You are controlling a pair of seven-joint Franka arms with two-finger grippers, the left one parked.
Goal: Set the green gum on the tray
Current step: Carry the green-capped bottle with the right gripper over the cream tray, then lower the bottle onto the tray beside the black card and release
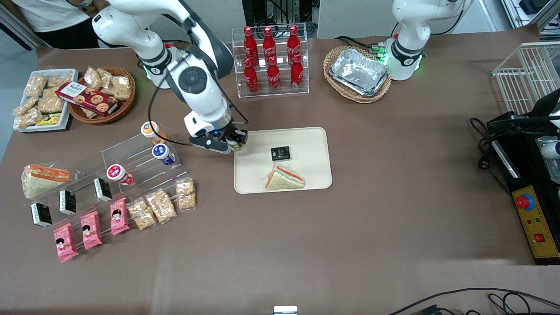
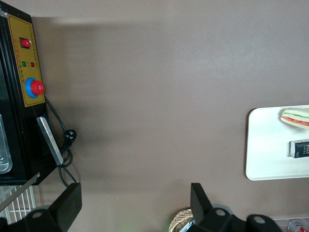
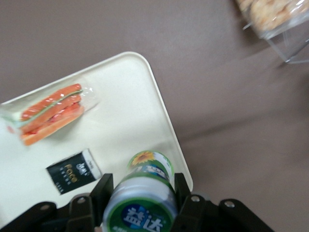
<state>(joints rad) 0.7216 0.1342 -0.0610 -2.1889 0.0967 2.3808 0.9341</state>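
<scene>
The green gum (image 3: 145, 191), a small white bottle with a green-and-white lid and green label, sits between my gripper's (image 3: 142, 186) two fingers, which are shut on its sides. It hangs over the edge of the cream tray (image 3: 120, 96) at the corner toward the working arm's end. In the front view my gripper (image 1: 236, 142) is at that tray (image 1: 306, 140) corner, and the gum (image 1: 238, 146) shows only as a sliver under the fingers. Whether the bottle touches the tray I cannot tell.
A wrapped sandwich (image 1: 283, 178) and a small black packet (image 1: 280, 153) lie on the tray. A clear stepped rack (image 1: 144, 153) beside my gripper holds orange-lidded (image 1: 149, 129), blue-lidded (image 1: 161, 152) and red-lidded (image 1: 116, 172) bottles. Snack packs (image 1: 159, 204) lie nearer the front camera.
</scene>
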